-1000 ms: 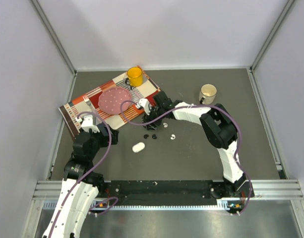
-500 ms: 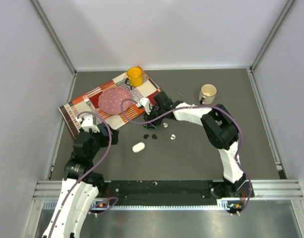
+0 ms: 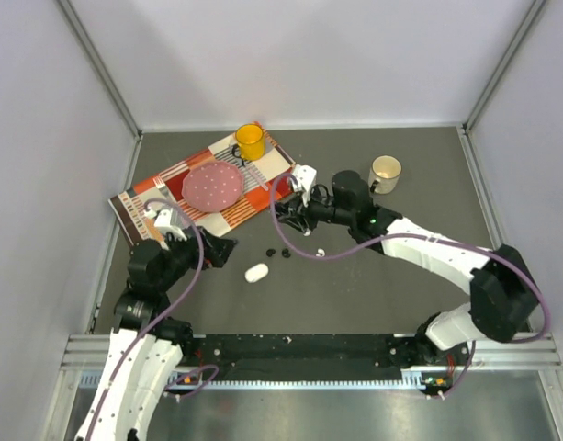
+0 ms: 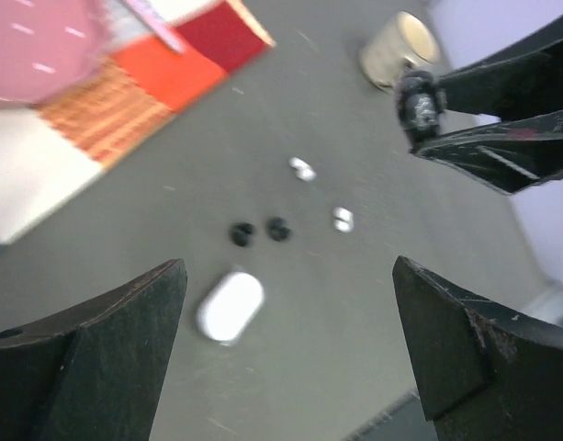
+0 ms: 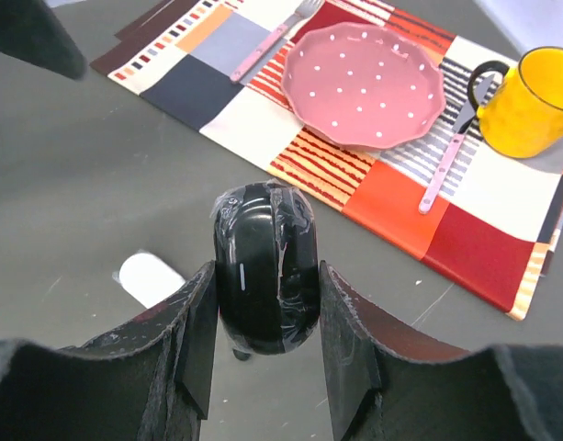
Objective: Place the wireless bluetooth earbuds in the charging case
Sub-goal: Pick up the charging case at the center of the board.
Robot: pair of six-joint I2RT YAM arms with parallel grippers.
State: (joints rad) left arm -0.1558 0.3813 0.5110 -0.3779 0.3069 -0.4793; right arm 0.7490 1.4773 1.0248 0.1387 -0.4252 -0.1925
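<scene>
So, top view first: the black buds (image 3: 278,252) and a white bud (image 3: 320,252) lie on the table just off the near edge of the mat (image 3: 276,163), with the white case (image 3: 256,273) a bit further from the mat.

Left wrist view: the left claw (image 4: 287,276) is spread wide and empty, hanging over them off the mat's corner. Both white ones show here. They're too small to tell which way they point. I'd guess they're light, hard and glossy, prone to skate or roll, so pinch across the body.

Right wrist view: the right claw (image 5: 265,294) is clamped on the black case (image 5: 263,257), gripping its long sides above the table near the mat. The case's long axis aims at the mat. It looks smooth and rigid, lid seemingly shut.
</scene>
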